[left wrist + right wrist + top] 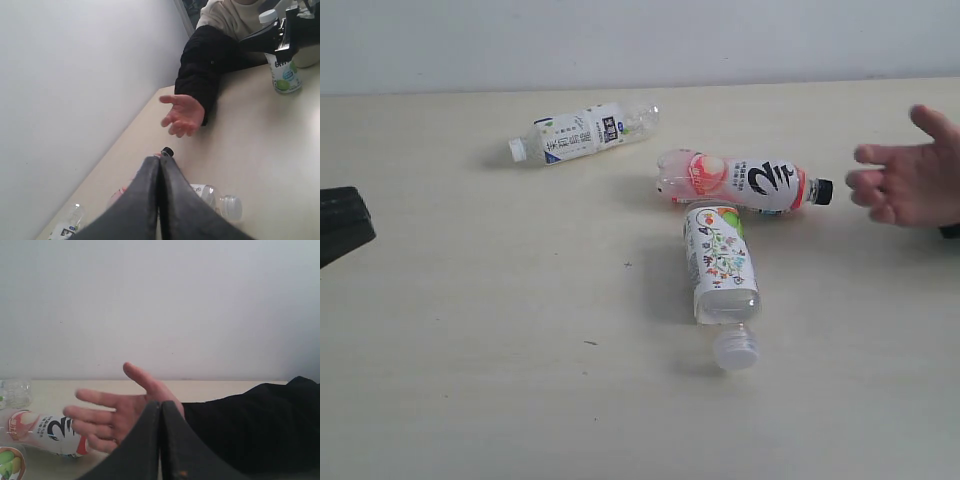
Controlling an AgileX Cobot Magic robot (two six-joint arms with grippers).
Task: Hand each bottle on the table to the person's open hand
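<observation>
Three bottles lie on their sides on the cream surface (pixel 470 380). The bottle with the blue and white label (pixel 582 132) is at the back, apart from the others. The pink and red bottle (pixel 745 182) lies in the middle, with its black cap pointing at the person's open hand (pixel 910 175). The hand is near the cap but not touching it. The bottle with the flower label (pixel 722 262) lies just in front of the pink one, its white cap toward the near edge. A fourth bottle with a green lime (pixel 285 75) stands upright near the person's black sleeve (pixel 205 70). The left pincer (pixel 159 161) is squeezed shut with nothing in it, well away from the bottles. The right pincer (pixel 160 405) is shut tight too and holds nothing.
</observation>
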